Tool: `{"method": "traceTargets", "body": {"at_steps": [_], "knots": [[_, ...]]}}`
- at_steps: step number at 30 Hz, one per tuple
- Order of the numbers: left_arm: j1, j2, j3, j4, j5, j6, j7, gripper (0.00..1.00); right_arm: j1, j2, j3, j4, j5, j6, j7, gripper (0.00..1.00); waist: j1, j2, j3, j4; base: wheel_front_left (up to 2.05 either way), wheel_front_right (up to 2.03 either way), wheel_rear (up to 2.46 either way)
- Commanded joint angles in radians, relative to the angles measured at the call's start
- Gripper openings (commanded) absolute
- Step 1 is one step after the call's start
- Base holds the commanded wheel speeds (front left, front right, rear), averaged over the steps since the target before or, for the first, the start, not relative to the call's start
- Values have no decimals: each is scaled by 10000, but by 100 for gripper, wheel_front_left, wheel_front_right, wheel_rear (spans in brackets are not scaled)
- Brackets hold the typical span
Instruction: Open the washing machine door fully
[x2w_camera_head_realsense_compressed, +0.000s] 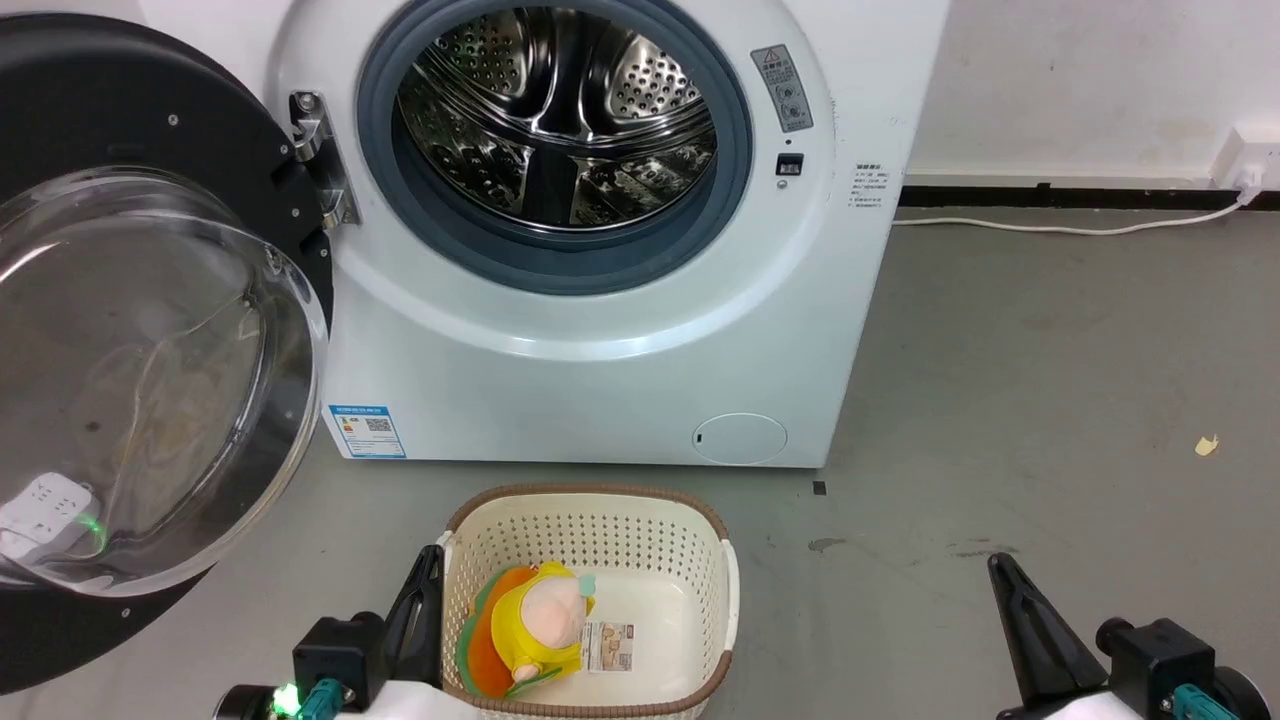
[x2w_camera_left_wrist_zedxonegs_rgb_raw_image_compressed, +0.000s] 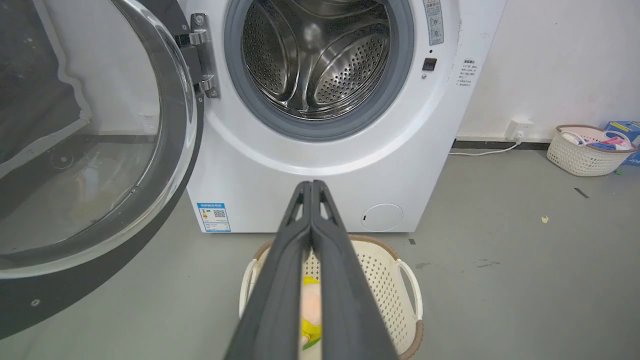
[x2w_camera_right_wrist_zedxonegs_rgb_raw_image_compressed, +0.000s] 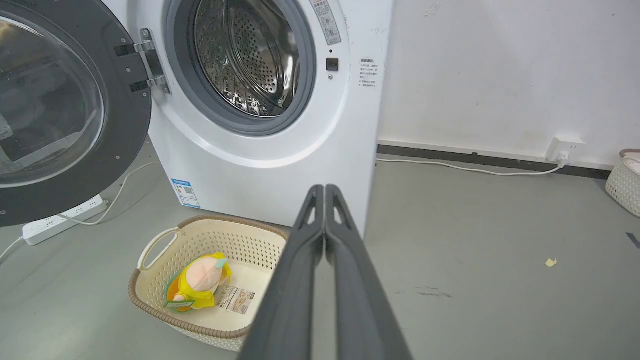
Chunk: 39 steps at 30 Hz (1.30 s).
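While it hangs open leftward, the washing machine door (x2w_camera_head_realsense_compressed: 150, 350) faces forward.

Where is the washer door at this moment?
The door stands open at the head view's left, hinged just left of the drum, with the basket on the floor to its lower right.

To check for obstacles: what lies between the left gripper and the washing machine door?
The stretch is bare: in the head view, grey floor separates the left gripper from the washing machine door.
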Motion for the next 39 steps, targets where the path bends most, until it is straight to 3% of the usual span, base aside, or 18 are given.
{"method": "traceTargets", "body": {"at_steps": [1, 39], "knots": [[-106, -10, 54, -77, 110, -47, 55, 0, -179, 24, 20, -90, -91, 4, 66, 0, -1, -1, 6, -7, 0, 0, 0], [-277, -180, 692, -591, 806, -252, 832, 0, -610, 39, 100, -319, -384, 6, 820, 0, -1, -1, 168, -182, 0, 0, 0]]}}
